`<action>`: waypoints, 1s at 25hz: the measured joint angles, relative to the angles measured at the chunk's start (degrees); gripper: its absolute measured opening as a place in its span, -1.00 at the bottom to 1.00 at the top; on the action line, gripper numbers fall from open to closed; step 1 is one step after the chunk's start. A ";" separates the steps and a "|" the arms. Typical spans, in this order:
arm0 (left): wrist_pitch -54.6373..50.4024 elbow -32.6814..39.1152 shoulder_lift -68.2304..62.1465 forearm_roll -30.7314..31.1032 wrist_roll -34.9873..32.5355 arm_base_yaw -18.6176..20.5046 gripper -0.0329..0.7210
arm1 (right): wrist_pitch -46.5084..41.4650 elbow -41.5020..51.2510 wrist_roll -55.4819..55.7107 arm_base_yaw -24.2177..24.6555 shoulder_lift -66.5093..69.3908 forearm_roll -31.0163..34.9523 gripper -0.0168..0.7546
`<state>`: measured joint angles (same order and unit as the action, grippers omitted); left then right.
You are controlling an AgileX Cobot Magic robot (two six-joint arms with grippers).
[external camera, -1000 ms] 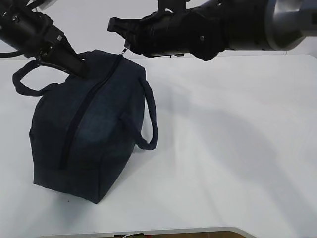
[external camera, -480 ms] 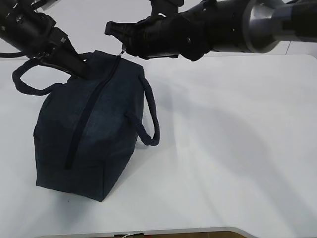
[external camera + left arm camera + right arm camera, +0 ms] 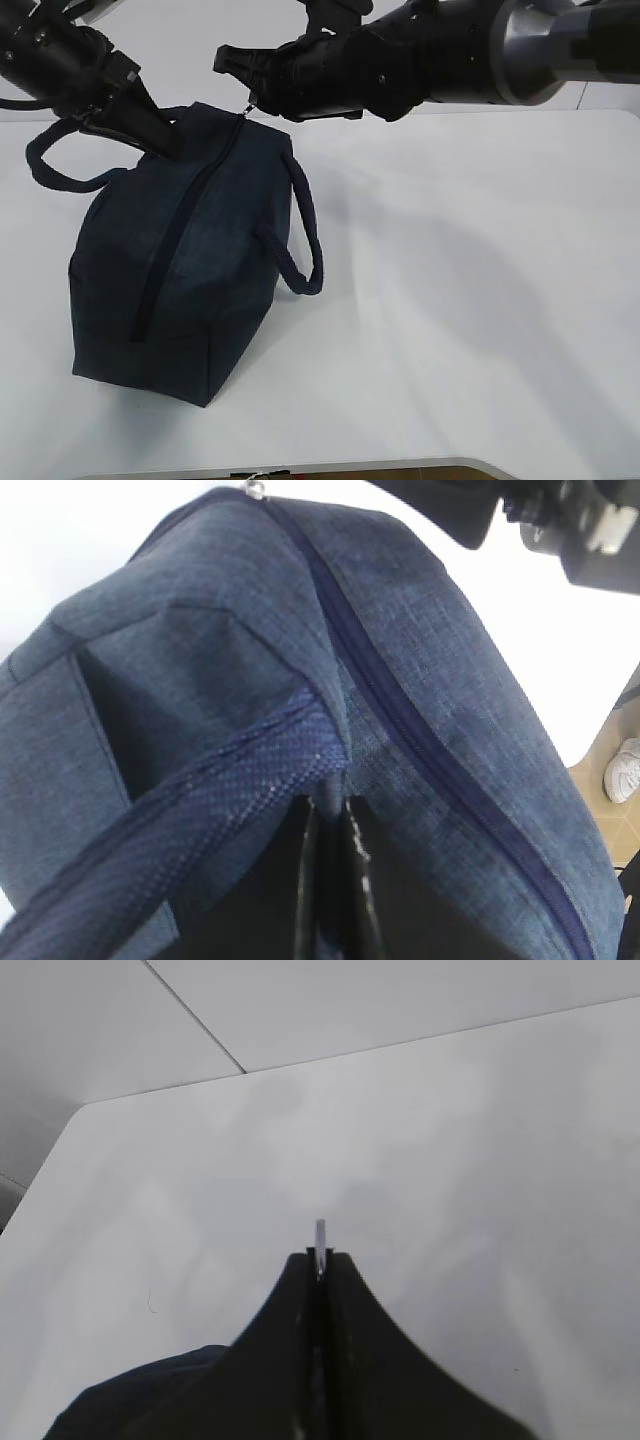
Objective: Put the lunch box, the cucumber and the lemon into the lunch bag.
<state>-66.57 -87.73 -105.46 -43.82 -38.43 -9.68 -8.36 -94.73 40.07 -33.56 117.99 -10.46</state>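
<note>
White table (image 3: 480, 300); left hand (image 3: 165, 140) pinches lunch bag (image 3: 180, 270) fabric, right hand (image 3: 255, 97) clamps zipper pull (image 3: 320, 1235).

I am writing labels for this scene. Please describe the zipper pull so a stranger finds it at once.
Start at the dark navy lunch bag on the white table. Follow its zipper line to the far end; the zipper pull sits there, pinched by the right gripper. It is the only small silver metal piece.
</note>
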 joint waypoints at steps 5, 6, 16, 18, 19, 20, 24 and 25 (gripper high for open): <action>0.00 0.00 0.10 0.00 0.33 0.00 -0.93 | -0.04 0.00 0.00 0.00 0.00 0.00 -0.94; 0.00 0.00 0.10 0.00 0.33 0.00 -0.93 | -0.30 -0.08 -0.11 0.00 -0.11 0.00 -0.94; 0.00 0.00 0.31 0.09 0.33 -0.27 -0.93 | -2.53 -1.32 -0.11 0.00 -0.11 0.00 -0.94; 0.22 0.00 0.31 0.23 0.33 -0.80 -0.93 | -2.64 -1.32 -0.11 0.20 -0.11 0.00 -0.94; 0.47 0.00 0.31 0.28 0.33 -1.12 -0.93 | -2.64 -1.32 -0.11 0.32 -0.11 0.00 -0.94; 0.60 0.00 0.31 0.38 0.33 -1.41 -0.93 | -2.74 -1.32 -0.11 0.58 -0.11 0.08 -0.94; 1.90 -0.11 0.31 0.67 0.46 -2.57 -0.93 | -3.11 -1.32 -0.11 1.93 -0.11 0.98 -0.94; 2.34 -0.11 0.31 0.67 0.49 -2.85 -0.93 | -3.36 -1.32 -0.11 2.33 -0.11 1.21 -0.94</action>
<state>-64.23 -87.84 -105.16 -43.15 -37.94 -12.53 -11.72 -96.05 39.96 -31.23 117.88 -9.25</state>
